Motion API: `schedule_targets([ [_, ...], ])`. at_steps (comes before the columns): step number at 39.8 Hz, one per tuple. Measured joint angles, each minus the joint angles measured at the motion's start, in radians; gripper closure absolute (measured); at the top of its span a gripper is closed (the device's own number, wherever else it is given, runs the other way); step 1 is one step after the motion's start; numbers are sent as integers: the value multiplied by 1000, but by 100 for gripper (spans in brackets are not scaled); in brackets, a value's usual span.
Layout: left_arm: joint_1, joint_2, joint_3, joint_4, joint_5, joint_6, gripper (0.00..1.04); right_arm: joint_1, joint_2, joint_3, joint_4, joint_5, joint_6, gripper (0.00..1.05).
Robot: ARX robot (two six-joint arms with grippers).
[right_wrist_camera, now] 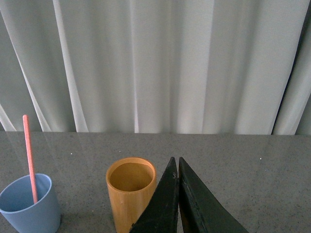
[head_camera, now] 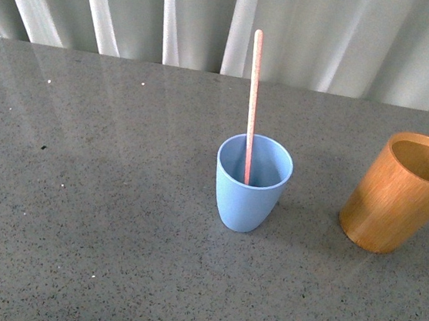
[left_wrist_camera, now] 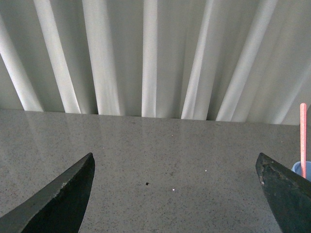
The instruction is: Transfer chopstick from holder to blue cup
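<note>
The pink-salmon chopstick [head_camera: 252, 103] stands upright in the light blue cup [head_camera: 250, 184] at the middle of the grey table. It also shows in the right wrist view [right_wrist_camera: 29, 158] inside the blue cup [right_wrist_camera: 30, 206], and at the edge of the left wrist view [left_wrist_camera: 303, 138]. The orange-brown wooden holder [head_camera: 401, 193] stands to the right, and its inside looks empty [right_wrist_camera: 131, 194]. My left gripper [left_wrist_camera: 175, 162] is open and empty over bare table. My right gripper [right_wrist_camera: 176, 162] is shut and empty, beside the holder. Neither arm shows in the front view.
A white pleated curtain [head_camera: 230, 23] hangs behind the table's far edge. The grey speckled tabletop [head_camera: 87, 192] stretches bare to the left of the blue cup.
</note>
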Motion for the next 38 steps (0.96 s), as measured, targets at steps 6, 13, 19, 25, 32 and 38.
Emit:
schedule_targets([
  [6, 0, 0, 0, 0, 0, 0, 7, 0, 0, 0, -1, 0, 0, 104],
  [13, 0, 0, 0, 0, 0, 0, 7, 0, 0, 0, -2, 0, 0, 79],
  [19, 0, 0, 0, 0, 0, 0, 7, 0, 0, 0, -2, 0, -1, 51],
  [25, 0, 0, 0, 0, 0, 0, 7, 0, 0, 0, -2, 0, 0, 26],
  [32, 0, 0, 0, 0, 0, 0, 7, 0, 0, 0, -2, 0, 0, 10],
  [38, 0, 0, 0, 0, 0, 0, 7, 0, 0, 0, -2, 0, 0, 10],
])
